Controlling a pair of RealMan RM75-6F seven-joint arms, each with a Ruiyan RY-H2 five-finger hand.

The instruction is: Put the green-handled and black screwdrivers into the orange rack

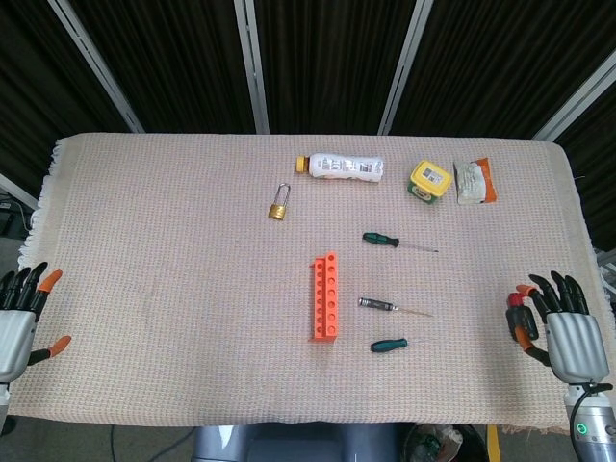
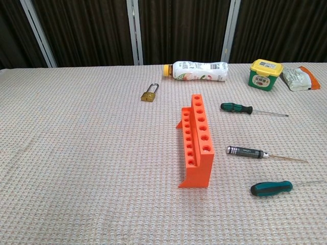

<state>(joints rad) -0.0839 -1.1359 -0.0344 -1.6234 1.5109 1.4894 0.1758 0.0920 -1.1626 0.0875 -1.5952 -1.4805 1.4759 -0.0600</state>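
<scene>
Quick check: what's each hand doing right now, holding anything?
Left hand: open, fingers apart, holding nothing.
Right hand: open, fingers apart, holding nothing.

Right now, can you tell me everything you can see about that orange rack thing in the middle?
The orange rack looks like bright plastic, moulded in one piece. It is a long, narrow block with a stepped top: a higher row of bigger round holes and a lower row of smaller ones. Slanted feet flare out at its base. Every hole that shows is empty. It stands upright on the woven cloth, running away from the robot, near the table's middle. Nothing else touches it; the screwdrivers lie apart to its right.
</scene>
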